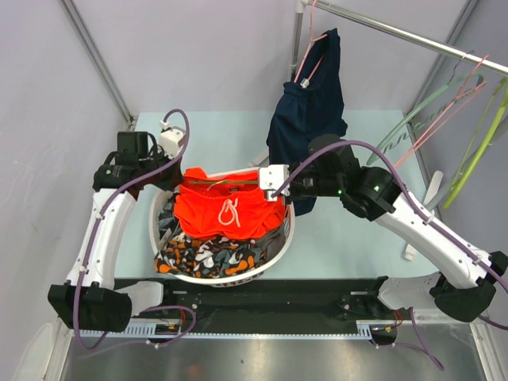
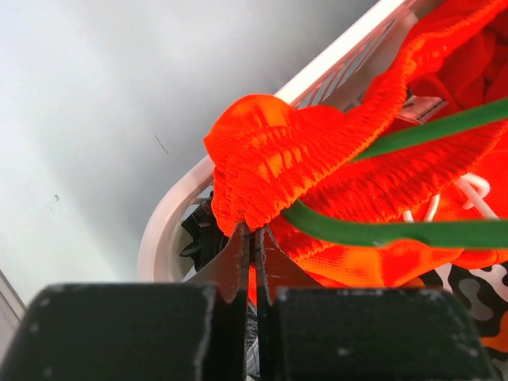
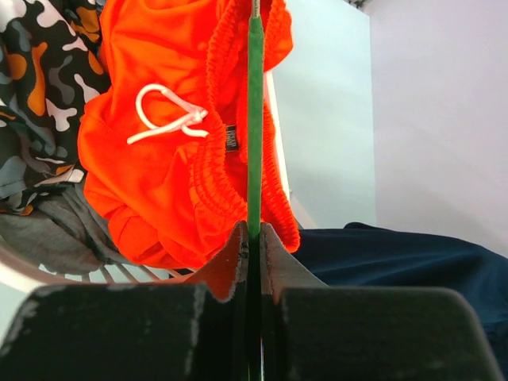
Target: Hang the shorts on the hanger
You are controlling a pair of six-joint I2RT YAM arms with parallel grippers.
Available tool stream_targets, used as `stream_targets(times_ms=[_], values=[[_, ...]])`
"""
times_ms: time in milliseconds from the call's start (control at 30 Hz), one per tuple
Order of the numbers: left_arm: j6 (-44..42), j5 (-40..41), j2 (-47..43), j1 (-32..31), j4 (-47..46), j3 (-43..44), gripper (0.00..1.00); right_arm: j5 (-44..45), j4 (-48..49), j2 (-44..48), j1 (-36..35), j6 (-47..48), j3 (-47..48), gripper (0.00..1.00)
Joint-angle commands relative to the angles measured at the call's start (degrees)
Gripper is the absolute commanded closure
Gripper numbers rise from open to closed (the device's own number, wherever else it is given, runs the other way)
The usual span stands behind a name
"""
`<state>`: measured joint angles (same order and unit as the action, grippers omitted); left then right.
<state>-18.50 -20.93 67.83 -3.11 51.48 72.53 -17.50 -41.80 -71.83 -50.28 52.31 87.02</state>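
The orange-red shorts [image 1: 222, 213] with a white drawstring [image 1: 228, 214] hang spread over the white laundry basket [image 1: 171, 270]. The dark green hanger [image 3: 254, 119] runs inside the elastic waistband; its bar shows along the waist in the top view [image 1: 225, 183]. My left gripper [image 2: 254, 234] is shut on the gathered left end of the waistband [image 2: 278, 155], with the green hanger [image 2: 381, 232] passing just beside it. My right gripper [image 3: 254, 230] is shut on the hanger's right end, at the basket's right rim. The hanger's hook is just visible.
A patterned orange-black-white cloth [image 1: 208, 255] and grey cloth lie in the basket under the shorts. A dark navy garment [image 1: 311, 107] hangs on a pink hanger from the rail [image 1: 397, 32] at the back. Lime-green and pink hangers [image 1: 468, 111] hang at right.
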Motion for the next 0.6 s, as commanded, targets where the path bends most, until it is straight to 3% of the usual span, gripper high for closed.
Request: stream_targets(times_ms=[0,567], values=[[1.28,-0.25,-2.35,-0.49,1.25,4.19,1.00,1.24,5.23,-0.94,-0.61,-1.25,-0.27,1.00],[2.50,-2.27,-2.71,-3.21,7.40,12.46,1.00,-5.45,13.94,-6.30,-0.26,-5.90,-0.54,1.00]])
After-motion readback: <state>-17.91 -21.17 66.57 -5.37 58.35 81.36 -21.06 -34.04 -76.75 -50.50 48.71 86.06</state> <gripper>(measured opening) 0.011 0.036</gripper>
